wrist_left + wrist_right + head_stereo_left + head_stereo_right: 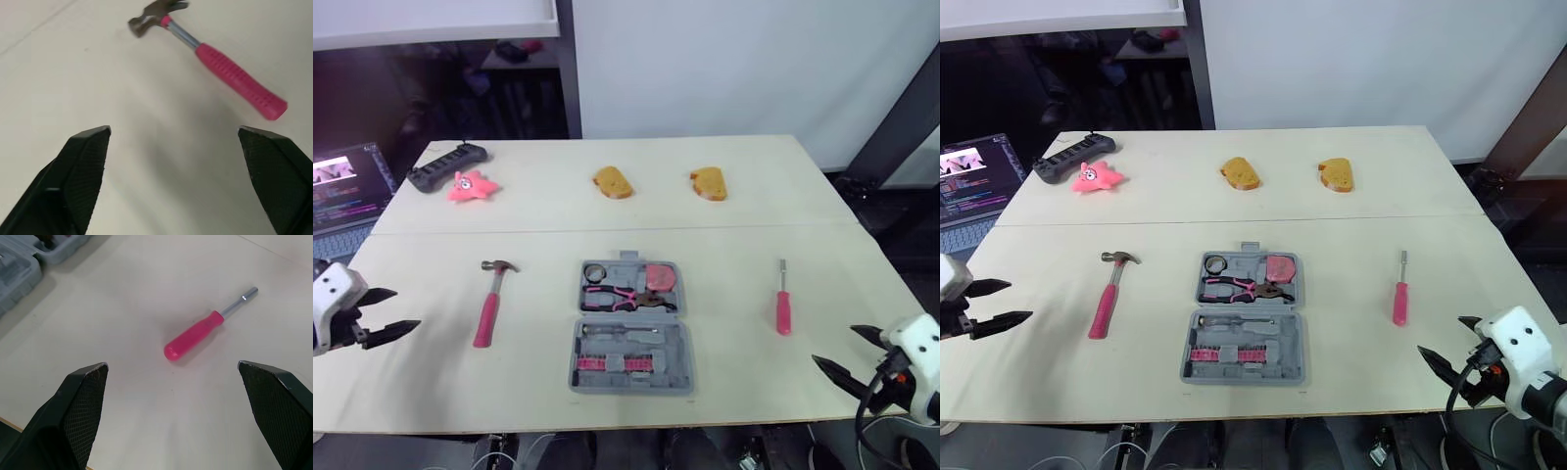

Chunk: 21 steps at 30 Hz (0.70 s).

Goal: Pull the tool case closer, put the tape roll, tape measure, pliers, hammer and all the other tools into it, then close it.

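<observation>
Mid-desk, toward the front edge: grey tool case [631, 328], open, both halves flat on the desk [862, 264]. In its far half, tape roll [594, 271] at the left, pink tape measure [659, 276] at the right, pliers [626, 296] just in front of both. In its near half, a row of pink bits [612, 364].

Left of the case and well apart from it, pink-handled hammer [492, 302], head away from the front edge. Right of the case, also well apart, pink-handled screwdriver [783, 299], shaft pointing away.

Farther left than the hammer, at the desk's left edge, left fingers [83, 171], spread wide and empty, hammer ahead of them and untouched. Farther right than the screwdriver, near the front right corner, right fingers [83, 406], likewise wide and empty, screwdriver lying ahead, clear of both tips.

Beyond the case, past a seam across the pale wooden top, two tan bread-like pieces [613, 182]. Farther left, a pink star-shaped toy [470, 186] beside a black power strip [447, 164]. Off the desk, left of all this, an open laptop [347, 186] with a lit screen. Behind, a white wall [754, 69] and a dark post [570, 69].
</observation>
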### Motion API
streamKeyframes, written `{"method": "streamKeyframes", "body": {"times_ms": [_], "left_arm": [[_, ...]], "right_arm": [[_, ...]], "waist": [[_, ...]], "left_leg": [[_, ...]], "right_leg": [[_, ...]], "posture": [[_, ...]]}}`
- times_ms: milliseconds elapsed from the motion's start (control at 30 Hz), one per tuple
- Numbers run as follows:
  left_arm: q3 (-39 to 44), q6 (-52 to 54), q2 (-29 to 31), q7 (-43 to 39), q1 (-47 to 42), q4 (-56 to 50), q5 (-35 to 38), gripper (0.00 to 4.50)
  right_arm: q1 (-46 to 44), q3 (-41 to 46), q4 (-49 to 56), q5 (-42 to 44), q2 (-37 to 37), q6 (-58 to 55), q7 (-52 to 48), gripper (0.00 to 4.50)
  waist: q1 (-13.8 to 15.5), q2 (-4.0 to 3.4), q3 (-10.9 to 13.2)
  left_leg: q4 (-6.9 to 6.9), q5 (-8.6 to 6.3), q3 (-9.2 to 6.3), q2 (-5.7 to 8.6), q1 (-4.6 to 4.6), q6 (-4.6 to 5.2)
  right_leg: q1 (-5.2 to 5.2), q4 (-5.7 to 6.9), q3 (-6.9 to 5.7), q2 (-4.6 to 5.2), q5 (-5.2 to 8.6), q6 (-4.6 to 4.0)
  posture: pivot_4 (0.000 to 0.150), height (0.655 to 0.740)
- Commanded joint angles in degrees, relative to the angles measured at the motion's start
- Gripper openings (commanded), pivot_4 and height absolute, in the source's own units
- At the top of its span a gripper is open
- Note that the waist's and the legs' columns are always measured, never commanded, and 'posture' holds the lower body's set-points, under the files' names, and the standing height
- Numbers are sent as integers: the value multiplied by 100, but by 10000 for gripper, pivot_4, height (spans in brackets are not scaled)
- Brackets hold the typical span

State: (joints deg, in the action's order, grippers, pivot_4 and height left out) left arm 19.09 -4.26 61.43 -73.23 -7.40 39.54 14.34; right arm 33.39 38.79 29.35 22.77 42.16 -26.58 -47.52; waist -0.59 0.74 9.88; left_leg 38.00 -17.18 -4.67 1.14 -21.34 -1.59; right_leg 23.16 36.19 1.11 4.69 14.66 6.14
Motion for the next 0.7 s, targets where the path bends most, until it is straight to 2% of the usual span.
{"method": "streamKeyframes", "body": {"times_ms": [33, 267, 500, 633, 700], "left_arm": [[143, -73, 5, 38, 123, -211, 99, 44733], [84, 120, -147, 78, 213, -601, 171, 44733], [152, 1086, -552, 324, 602, -1997, 583, 44733], [480, 3252, -1782, 2891, 479, -3663, 935, 44733], [594, 4202, -2093, 3665, 325, -4040, 1012, 44733]], "right_arm": [[-56, 73, -67, -19, 84, 178, -115, 45000], [-161, -20, 47, 1, 105, 72, -120, 45000], [-632, -440, 521, 89, 33, -249, 198, 45000], [-2013, -1622, 1171, 538, -81, -616, 576, 45000], [-2411, -2034, 1274, 621, -49, -685, 531, 45000]], "waist": [[-5, 0, 0], [-5, -1, 0], [-23, -3, 0], [-25, -18, 2], [-12, -1, 2]], "left_leg": [[0, 0, 0, 0, 0, 0], [0, 0, 0, -1, 0, 0], [0, 0, -3, -4, 1, 0], [2, 0, -13, -21, 5, 0], [7, 1, -14, -12, 4, -1]], "right_leg": [[0, 0, 0, 0, 0, 1], [0, 1, 0, -1, -7, 13], [1, 2, 3, 0, -8, 13], [1, 5, 10, 5, -10, 15], [2, 8, 11, -1, -12, 19]], "posture": [[1500, 7400], [1500, 7400], [1500, 7400], [1500, 7400], [1500, 7400]]}}
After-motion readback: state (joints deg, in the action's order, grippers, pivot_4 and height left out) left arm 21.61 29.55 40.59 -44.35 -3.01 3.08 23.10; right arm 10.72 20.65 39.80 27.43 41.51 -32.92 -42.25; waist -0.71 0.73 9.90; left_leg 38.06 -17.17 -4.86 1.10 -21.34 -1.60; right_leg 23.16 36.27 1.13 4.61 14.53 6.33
